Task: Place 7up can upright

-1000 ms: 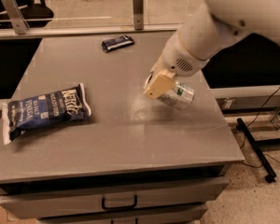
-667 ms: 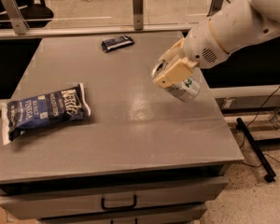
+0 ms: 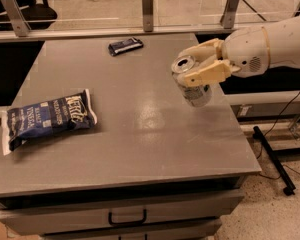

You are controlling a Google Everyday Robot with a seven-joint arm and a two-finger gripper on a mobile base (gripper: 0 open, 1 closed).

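The 7up can (image 3: pixel 192 85) is a silvery can with a silver top, held nearly upright and slightly tilted, above the right part of the grey table (image 3: pixel 140 129). My gripper (image 3: pixel 190 66) comes in from the right on a white arm (image 3: pixel 270 46). Its cream fingers (image 3: pixel 206 74) are shut on the can's upper part, one in front and one behind. The can's bottom hangs a little above the tabletop near the right edge.
A blue chip bag (image 3: pixel 50 119) lies at the table's left. A small dark wrapper (image 3: pixel 125 46) lies at the back. A glass rail with metal posts (image 3: pixel 148 6) runs behind. The table's right edge drops to the floor, where a black bar (image 3: pixel 272 156) lies.
The gripper has lifted the can off the tabletop, carried it right and turned it from lying sideways to nearly upright, top up.
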